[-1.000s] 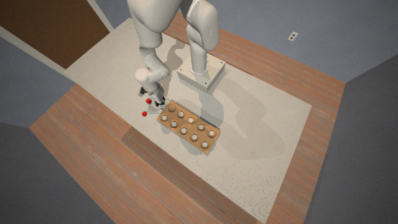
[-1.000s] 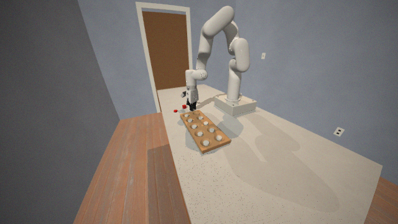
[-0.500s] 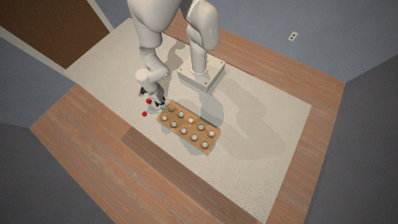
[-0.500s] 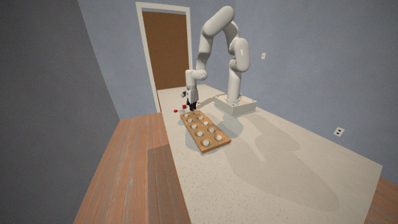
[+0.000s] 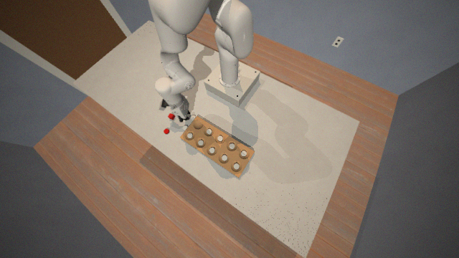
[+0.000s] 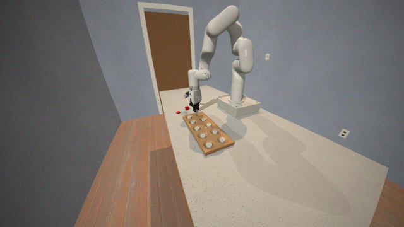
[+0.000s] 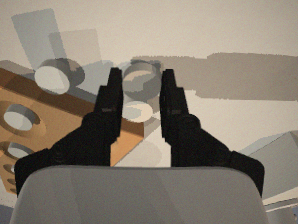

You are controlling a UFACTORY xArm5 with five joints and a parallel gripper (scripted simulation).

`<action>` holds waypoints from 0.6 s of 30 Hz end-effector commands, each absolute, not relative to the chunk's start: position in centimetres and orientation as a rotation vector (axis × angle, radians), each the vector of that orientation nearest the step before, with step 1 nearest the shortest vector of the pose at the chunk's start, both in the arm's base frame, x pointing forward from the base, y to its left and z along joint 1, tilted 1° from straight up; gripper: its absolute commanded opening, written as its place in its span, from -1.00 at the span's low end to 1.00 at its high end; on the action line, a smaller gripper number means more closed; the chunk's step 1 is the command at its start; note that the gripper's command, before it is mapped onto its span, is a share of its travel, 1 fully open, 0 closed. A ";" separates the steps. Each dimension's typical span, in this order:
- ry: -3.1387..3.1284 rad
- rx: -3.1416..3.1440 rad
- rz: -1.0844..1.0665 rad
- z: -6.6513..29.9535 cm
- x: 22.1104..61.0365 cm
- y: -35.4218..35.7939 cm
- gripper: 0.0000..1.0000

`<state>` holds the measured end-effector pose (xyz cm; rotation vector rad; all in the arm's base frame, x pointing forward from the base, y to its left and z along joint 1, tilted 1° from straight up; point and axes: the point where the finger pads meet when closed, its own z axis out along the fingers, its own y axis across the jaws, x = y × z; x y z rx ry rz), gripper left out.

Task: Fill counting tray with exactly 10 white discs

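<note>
The wooden counting tray (image 5: pixel 217 145) lies flat on the table and also shows in the exterior view (image 6: pixel 207 132). Several pockets each hold a white disc. The corner pocket (image 5: pixel 197 125) nearest the gripper looks empty. My gripper (image 5: pixel 186 117) is low over the table just outside that corner. In the wrist view the gripper (image 7: pixel 140 91) is open over a white disc (image 7: pixel 140 72). Another loose white disc (image 7: pixel 55 76) lies on the table to the left, beside the tray edge (image 7: pixel 40 123). A further pale disc (image 7: pixel 136 111) shows lower between the fingers by the tray corner.
Two small red pieces (image 5: pixel 171 116) (image 5: pixel 166 131) lie on the table left of the gripper. The robot's base block (image 5: pixel 232 86) stands behind the tray. The table's edge meets the wooden floor to the front left.
</note>
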<state>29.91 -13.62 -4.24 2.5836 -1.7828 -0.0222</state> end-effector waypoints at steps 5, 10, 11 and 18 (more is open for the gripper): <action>-1.784 2.585 -0.010 1.7 30.3 -13.8 -1.00; -1.784 2.585 -0.010 4.6 30.2 -13.8 -1.00; -1.784 2.585 -0.010 4.9 30.2 -13.8 -1.00; -1.783 2.584 -0.008 5.7 31.2 -10.4 -1.00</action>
